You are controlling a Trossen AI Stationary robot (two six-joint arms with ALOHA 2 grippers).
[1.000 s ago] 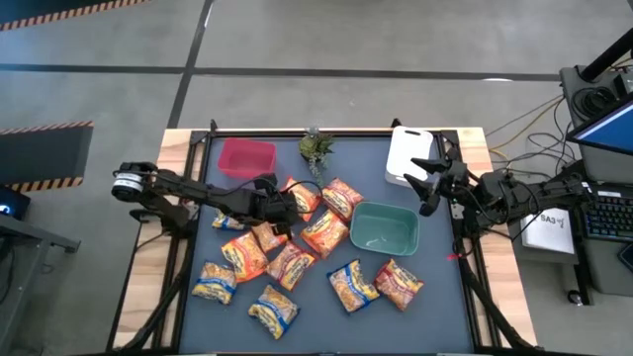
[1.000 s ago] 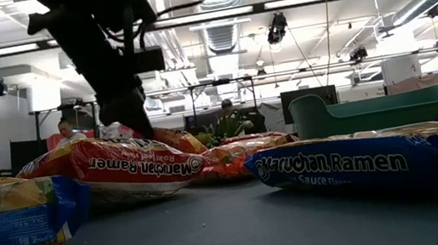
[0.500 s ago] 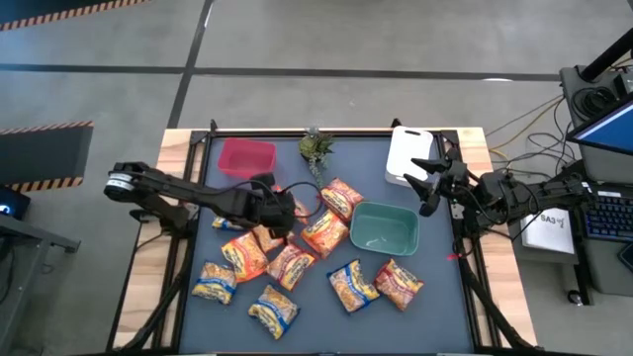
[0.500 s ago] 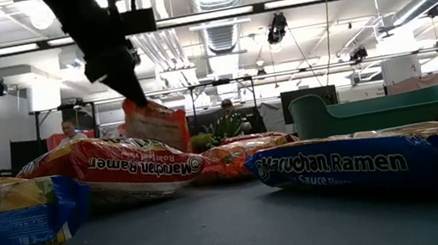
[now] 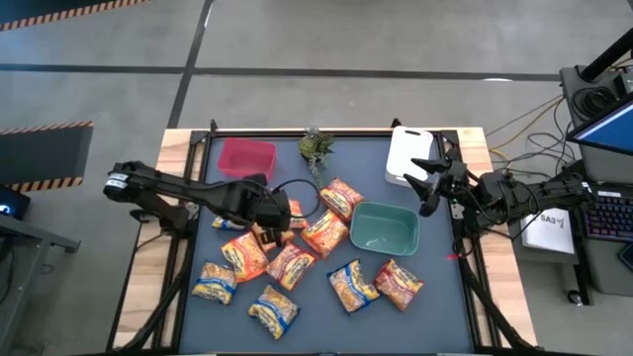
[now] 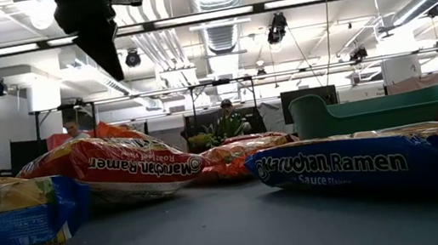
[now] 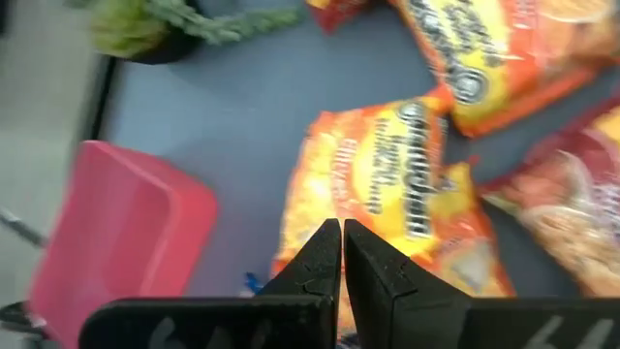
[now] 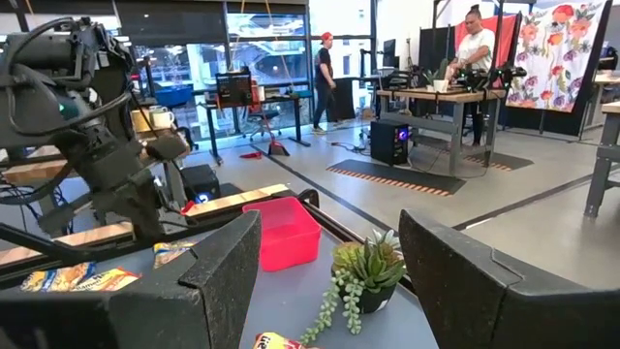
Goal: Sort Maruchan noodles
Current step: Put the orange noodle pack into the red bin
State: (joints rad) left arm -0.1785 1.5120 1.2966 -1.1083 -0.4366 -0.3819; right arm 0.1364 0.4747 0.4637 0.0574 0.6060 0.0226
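Several Maruchan noodle packets, orange, red and yellow-with-blue, lie scattered on the dark table mat [image 5: 445, 316]. My left gripper [image 5: 267, 213] hangs shut above the left-middle of the pile with nothing between its fingers [image 7: 341, 237]. Below it an orange packet [image 7: 387, 184] lies on the mat, and its raised edge [image 6: 114, 129] shows behind a red packet [image 6: 114, 167]. In the low view the left gripper [image 6: 112, 64] is high above the packets. My right gripper [image 5: 427, 183] waits open at the table's right edge, its fingers wide apart [image 8: 329, 291].
A red bin [image 5: 246, 158] stands at the far left and a green bin [image 5: 384, 229] right of the middle. A white tray [image 5: 408, 156] is at the far right and a small green plant [image 5: 316, 146] by the far edge. People work at desks beyond the table.
My left gripper has risen and drawn a little toward the table's left edge, staying shut. Half a second ago an orange packet hung below it, lifted by one end. That packet has since fallen back among the others and lies on the mat.
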